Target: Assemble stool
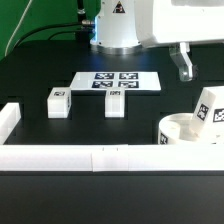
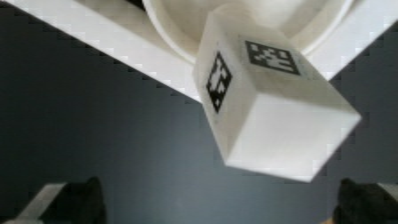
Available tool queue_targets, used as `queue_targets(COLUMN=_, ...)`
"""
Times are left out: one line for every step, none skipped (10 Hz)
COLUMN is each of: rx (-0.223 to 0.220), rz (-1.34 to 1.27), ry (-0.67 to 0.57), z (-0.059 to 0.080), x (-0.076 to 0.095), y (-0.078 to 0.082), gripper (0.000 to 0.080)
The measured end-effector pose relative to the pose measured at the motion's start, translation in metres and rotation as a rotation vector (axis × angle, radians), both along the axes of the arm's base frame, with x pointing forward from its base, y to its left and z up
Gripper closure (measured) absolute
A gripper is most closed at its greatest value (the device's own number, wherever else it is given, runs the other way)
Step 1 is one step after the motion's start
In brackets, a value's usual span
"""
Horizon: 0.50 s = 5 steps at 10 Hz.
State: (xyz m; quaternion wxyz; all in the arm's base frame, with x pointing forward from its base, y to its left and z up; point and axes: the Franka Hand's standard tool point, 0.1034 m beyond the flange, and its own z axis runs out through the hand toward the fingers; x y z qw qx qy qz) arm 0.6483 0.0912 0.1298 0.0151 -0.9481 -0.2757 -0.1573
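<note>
Rail [image 1: 60, 155] up front, white, running along the near edge of the dark bench [image 1: 30, 195], with a short corner piece rising at the exterior view's left. Behind it lies the first leg [image 1: 57, 101], flat and alone. The second leg [image 1: 115, 102] is near it but apart, and the marker board [image 1: 118, 81] is just beyond that one. Moving right, the gripper [image 1: 185, 68] hangs in the air, released, holding nothing. The wrist view has its fingers [image 2: 71, 200] spread wide at either side. Below it, far right, the seat [image 1: 183, 130] sits just behind the rail. The third leg [image 1: 210, 108] stands tilted with its lower end in the seat, tags showing.
</note>
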Motion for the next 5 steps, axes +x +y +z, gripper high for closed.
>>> queue_targets(rx=-0.006, rz=0.014, ry=0.014, z=0.0, x=0.003, y=-0.001, gripper=0.0151)
queue_targets(rx=-0.017, rz=0.023, ry=0.059, z=-0.003, x=-0.001, y=0.005, gripper=0.0151)
queue_targets(rx=-0.022, rz=0.027, ry=0.096, z=-0.001, x=-0.003, y=0.009, gripper=0.0151)
queue_targets(rx=-0.022, rz=0.027, ry=0.095, z=-0.001, x=-0.002, y=0.009, gripper=0.0151)
queue_targets(rx=-0.021, rz=0.027, ry=0.096, z=-0.002, x=-0.002, y=0.009, gripper=0.0151)
